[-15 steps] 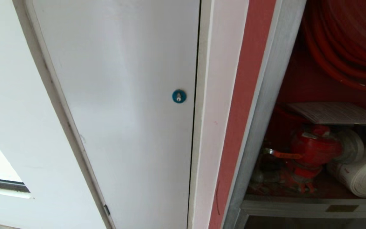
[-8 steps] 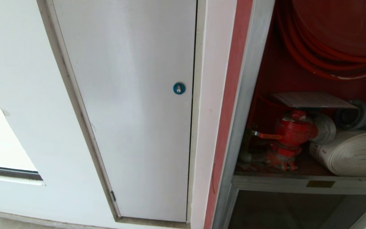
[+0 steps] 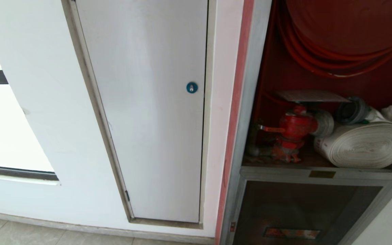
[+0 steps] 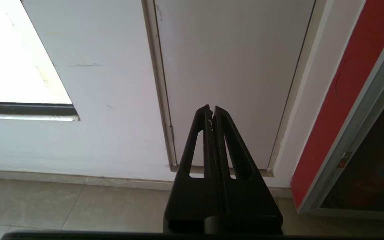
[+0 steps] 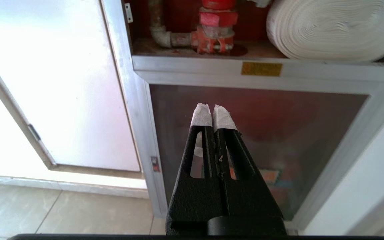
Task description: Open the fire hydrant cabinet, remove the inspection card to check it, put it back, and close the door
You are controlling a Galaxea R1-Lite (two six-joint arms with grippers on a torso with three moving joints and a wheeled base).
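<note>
White wall and the plain white panel (image 3: 141,112) with its blue round lock (image 3: 192,87) fill most of the head view, and against the pictures from a second ago the whole scene has slid: more floor (image 3: 29,234) shows at the bottom and the cabinet's lower part has come into sight. That is the camera shifting with the robot, not the things moving.

At the right stands the fire hydrant cabinet (image 3: 247,102), its upper compartment already exposed, red inside. The large glass door of the task stands swung open, its lower corner just showing at the right edge of the head view; the smaller lower dark glass panel (image 3: 305,207) is visible, shut in its frame. Inside hang the red hose reel (image 3: 345,30), and below it lie the rolled white hose (image 3: 362,144) and the red valve (image 3: 294,127).

The inspection card (image 3: 313,96) lies flat above the valve, seemingly resting on top of it, seen nearly edge-on.

Neither arm shows in the head view. The left gripper (image 4: 211,111) faces the white panel low down, its fingers pressed together and holding nothing. The right gripper (image 5: 211,113), with taped fingertips (image 5: 201,115) likewise closed and empty, points at the lower glass panel.

Judging from this, the cabinet is open with the card in place, and the robot appears to be repositioning in front of it.
</note>
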